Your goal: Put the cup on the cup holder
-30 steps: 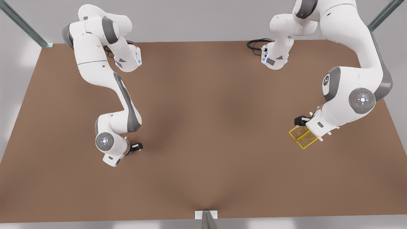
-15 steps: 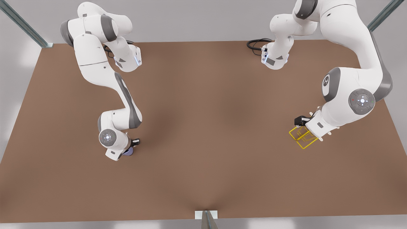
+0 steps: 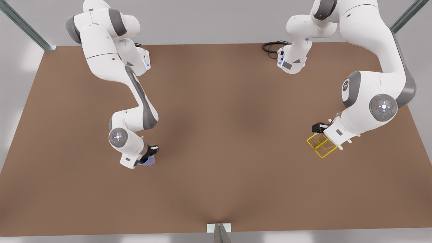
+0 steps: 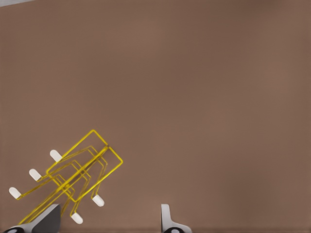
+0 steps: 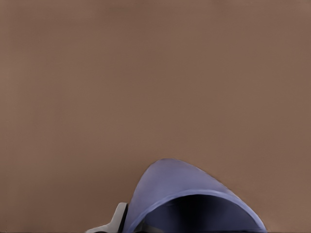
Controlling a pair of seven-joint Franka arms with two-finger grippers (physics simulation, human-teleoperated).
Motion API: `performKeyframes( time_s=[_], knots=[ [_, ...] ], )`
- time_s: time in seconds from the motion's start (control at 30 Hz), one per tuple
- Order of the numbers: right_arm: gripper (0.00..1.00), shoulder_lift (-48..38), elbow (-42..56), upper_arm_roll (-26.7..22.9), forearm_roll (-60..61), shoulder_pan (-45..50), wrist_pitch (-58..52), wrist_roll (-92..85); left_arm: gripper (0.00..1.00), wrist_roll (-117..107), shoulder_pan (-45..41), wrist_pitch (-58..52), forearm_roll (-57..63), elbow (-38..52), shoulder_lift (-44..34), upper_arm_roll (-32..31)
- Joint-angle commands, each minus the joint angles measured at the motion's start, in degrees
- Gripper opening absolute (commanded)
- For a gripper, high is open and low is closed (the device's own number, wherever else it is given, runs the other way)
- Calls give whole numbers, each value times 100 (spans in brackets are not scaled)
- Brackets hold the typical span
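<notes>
The lavender-blue cup (image 3: 147, 162) peeks out from under my right gripper (image 3: 149, 157) at the front view's left, and the gripper is shut on it. In the right wrist view the cup (image 5: 189, 194) lies close, its dark mouth facing the camera, with one finger (image 5: 114, 223) against its side. The yellow wire cup holder (image 3: 321, 146) stands on the table at the front view's right. My left gripper (image 3: 324, 137) hovers over it, open. In the left wrist view the holder (image 4: 77, 177) with its white-tipped prongs lies beside one finger (image 4: 44, 221), the other finger (image 4: 167, 219) far apart from it.
The brown table (image 3: 229, 135) stretches wide between the two arms. A black cable (image 3: 271, 46) lies at the back edge by the arm base. Metal frame posts stand at the back corners and at the front edge (image 3: 218, 233).
My right gripper has moved toward the front view's right, carrying the cup with it; the cup now shows from under the hand. The left arm has stayed over the holder.
</notes>
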Motion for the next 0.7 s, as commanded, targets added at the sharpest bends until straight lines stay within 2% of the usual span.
performKeyframes(
  time_s=[0.0, 0.1, 0.2, 0.27, 0.33, 0.37, 0.4, 0.47, 0.5, 0.67],
  knots=[
    [21, 23, 110, 110, 1104, 61, 170, 20, 100, -68, -20, -49, 16, 3, -8, -1],
    [21, 638, 1085, 154, 2335, 377, 179, 20, 100, -68, -37, -93, 16, 3, -8, -10],
    [21, 1394, 2025, 558, 3108, 377, 311, 11, 100, -68, -37, -76, 42, 3, 10, -10],
    [21, 2009, 2799, 585, 3995, 693, 574, 11, 100, -68, -37, -58, 51, 3, 36, -10],
    [21, 2624, 3510, 1050, 4453, 755, 1154, 11, 100, -51, -29, -49, 51, 3, 54, -10],
    [21, 3116, 4196, 1445, 4655, 816, 1347, 20, 100, -51, -29, -49, 60, 3, 62, -10],
    [21, 3319, 4311, 1832, 4655, 852, 1769, 12, 100, -42, -29, -49, 60, 3, 54, -10],
    [21, 3530, 4548, 2096, 4778, 878, 1796, 20, 100, -42, -29, -41, 60, 3, 62, -10],
    [21, 3513, 4513, 2131, 5218, 922, 1796, -6, 100, -42, -29, -32, 60, 3, 62, -10],
    [21, 3556, 4319, 2132, 5341, 1643, 2411, -50, 100, -112, -81, -49, 60, 3, 80, -10]
  ],
)
